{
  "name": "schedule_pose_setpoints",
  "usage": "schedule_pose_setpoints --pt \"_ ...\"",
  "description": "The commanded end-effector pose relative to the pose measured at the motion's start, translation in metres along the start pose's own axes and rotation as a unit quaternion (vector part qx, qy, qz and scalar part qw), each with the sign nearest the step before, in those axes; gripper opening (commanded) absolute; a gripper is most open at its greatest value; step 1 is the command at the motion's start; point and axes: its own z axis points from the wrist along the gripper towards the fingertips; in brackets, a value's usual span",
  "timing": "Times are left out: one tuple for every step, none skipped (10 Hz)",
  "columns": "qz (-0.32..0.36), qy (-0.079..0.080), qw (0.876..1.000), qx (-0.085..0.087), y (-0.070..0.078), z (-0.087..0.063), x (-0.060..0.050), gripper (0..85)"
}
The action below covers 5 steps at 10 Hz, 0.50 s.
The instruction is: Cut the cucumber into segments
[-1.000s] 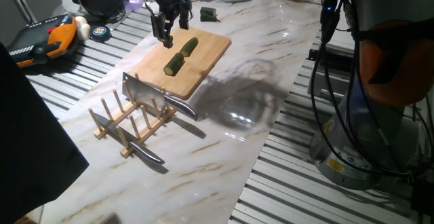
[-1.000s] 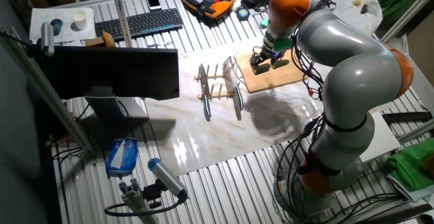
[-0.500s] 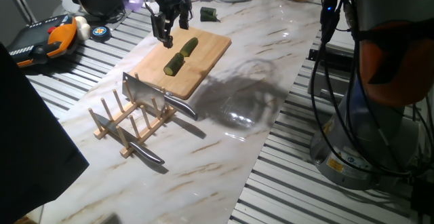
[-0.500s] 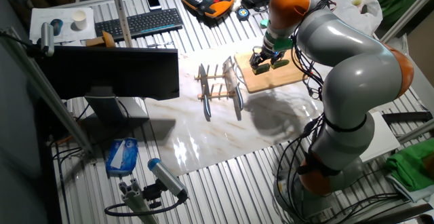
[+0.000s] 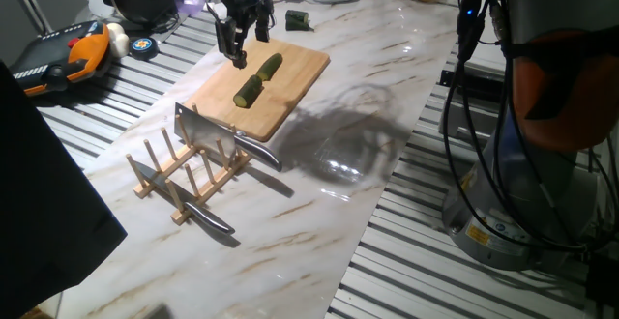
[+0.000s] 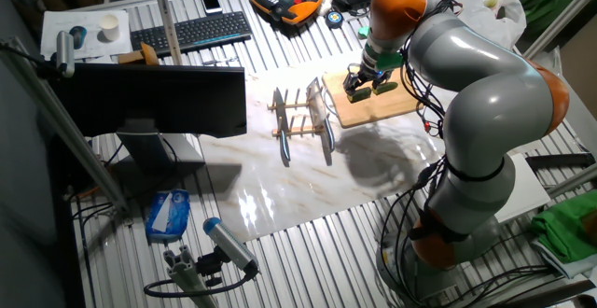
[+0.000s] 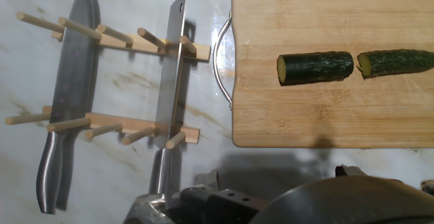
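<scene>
One fixed view: The gripper (image 5: 238, 46) hangs above the far left edge of the wooden board (image 5: 290, 92). Its fingers (image 5: 232, 41) point downward, and nothing is seen between them. The jaws are parted. The cucumber lies on the board just to the right of and below the jaws, already divided into two segments (image 5: 250, 90) lying end to end. A small dark green stub (image 5: 295, 18) rests on the marble table (image 5: 387, 116) beyond the jaws. A wooden rack (image 5: 184, 179) carrying a cleaver (image 5: 205, 132) and a knife (image 5: 189, 203) stands on the near side of the board, well apart from the jaws.

The other fixed view: The gripper (image 6: 362, 82) sits over the board (image 6: 392, 107), beside the rack (image 6: 298, 121). The jaw state is not resolvable here.

Hand view: The camera looks straight down. The two segments (image 7: 316, 68) lie on the board (image 7: 325, 115) with pale cut faces separated by a narrow gap. The cleaver (image 7: 173, 75) and knife (image 7: 68, 102) rest across the rack (image 7: 115, 81) pegs to the left of the board. The fingertips are not visible.
</scene>
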Motion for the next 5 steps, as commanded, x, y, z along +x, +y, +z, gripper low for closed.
schedule_pose_setpoints --pt "-0.023 0.059 0.995 0.073 0.0000 -0.0003 -0.0001 81.0" --pt "-0.023 0.059 0.995 0.073 0.0004 -0.0011 -0.0003 81.0" --pt "-0.023 0.060 0.995 0.073 0.0006 -0.0011 -0.0005 81.0" --pt "-0.023 0.060 0.995 0.072 0.0004 -0.0013 -0.0004 81.0" --pt "-0.023 0.064 0.995 0.069 0.0006 -0.0013 -0.0005 80.7"
